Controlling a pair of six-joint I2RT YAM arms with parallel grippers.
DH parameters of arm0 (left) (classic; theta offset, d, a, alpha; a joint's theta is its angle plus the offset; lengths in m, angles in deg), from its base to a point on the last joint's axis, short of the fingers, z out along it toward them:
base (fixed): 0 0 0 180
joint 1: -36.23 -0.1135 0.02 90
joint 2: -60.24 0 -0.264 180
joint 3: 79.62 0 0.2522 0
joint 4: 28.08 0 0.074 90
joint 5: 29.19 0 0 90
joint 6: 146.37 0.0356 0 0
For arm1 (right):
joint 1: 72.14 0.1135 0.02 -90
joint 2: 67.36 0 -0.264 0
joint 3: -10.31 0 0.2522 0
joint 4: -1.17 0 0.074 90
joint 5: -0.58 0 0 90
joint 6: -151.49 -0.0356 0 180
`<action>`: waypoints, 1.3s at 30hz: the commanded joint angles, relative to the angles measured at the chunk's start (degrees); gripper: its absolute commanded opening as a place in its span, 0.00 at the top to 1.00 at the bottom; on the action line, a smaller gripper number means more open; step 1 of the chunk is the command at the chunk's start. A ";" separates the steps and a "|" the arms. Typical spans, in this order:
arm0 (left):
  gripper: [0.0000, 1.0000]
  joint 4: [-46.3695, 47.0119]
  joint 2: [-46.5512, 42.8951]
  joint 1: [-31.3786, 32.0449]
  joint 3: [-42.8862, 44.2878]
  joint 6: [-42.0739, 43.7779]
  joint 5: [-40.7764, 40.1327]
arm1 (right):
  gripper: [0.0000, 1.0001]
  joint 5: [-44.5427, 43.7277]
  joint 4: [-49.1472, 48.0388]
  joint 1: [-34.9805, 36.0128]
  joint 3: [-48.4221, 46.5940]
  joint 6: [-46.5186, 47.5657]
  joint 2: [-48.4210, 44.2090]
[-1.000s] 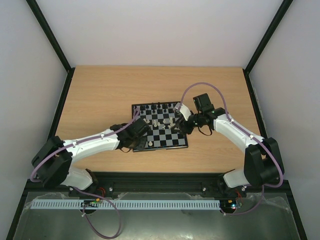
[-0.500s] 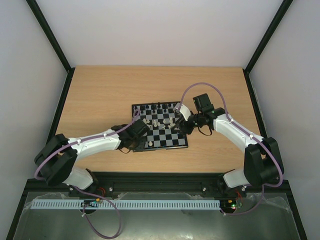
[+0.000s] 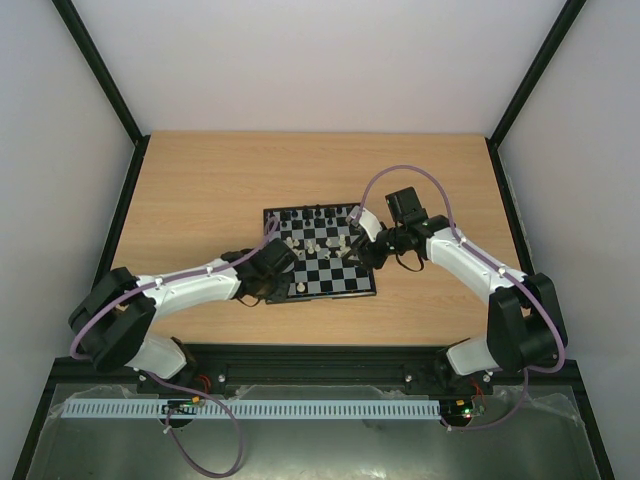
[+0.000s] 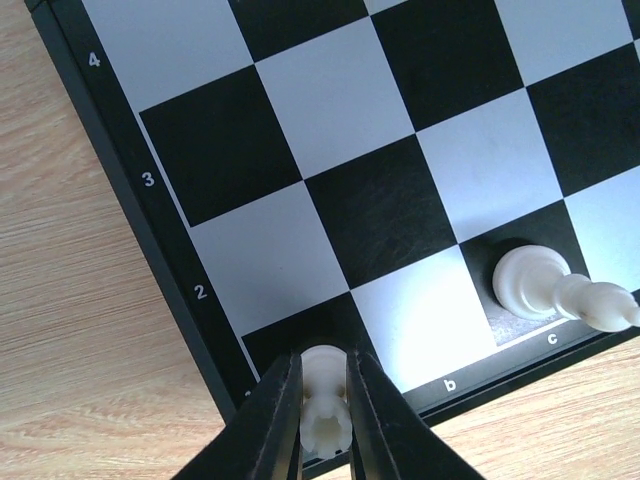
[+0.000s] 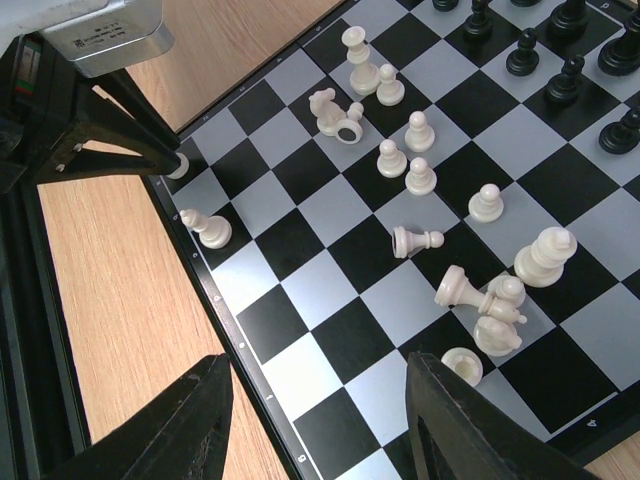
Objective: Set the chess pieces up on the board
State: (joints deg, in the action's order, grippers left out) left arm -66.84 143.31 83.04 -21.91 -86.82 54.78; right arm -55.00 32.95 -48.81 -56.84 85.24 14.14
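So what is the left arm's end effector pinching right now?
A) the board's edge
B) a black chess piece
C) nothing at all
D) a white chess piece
D: in the left wrist view, the left end effector is closed on a white chess piece at a corner square of the board.

Board's (image 5: 345, 335) near-right squares lie open. Cream pieces (image 5: 545, 258) crowd the middle; left gripper (image 4: 323, 365), clamping a corner piece (image 4: 326, 425), blocks there.

A white slotted duct (image 3: 250, 409) is lying along the near edge of the wooden table (image 3: 200, 190), black frame posts (image 3: 100, 68) rising at its far corners.
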 commanded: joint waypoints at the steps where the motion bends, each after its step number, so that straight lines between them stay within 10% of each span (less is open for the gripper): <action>1: 0.88 0.01 0.44 -0.51 -0.95 -0.30 -0.48 | 0.50 1.07 1.05 0.05 0.90 0.33 0.51; 19: 0.63 -4.77 -6.85 -1.45 7.58 3.50 -0.04 | 0.50 0.69 3.26 0.09 -2.24 -0.45 0.59; 39: 0.42 11.93 -8.78 -13.74 9.86 18.04 2.24 | 0.50 -22.42 10.54 2.50 -18.56 -3.72 13.80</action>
State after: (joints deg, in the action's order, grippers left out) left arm -60.02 133.98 71.12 -11.07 -71.68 57.30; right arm -71.92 38.00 -47.72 -72.71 80.98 24.83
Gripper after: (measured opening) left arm 0.582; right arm 0.498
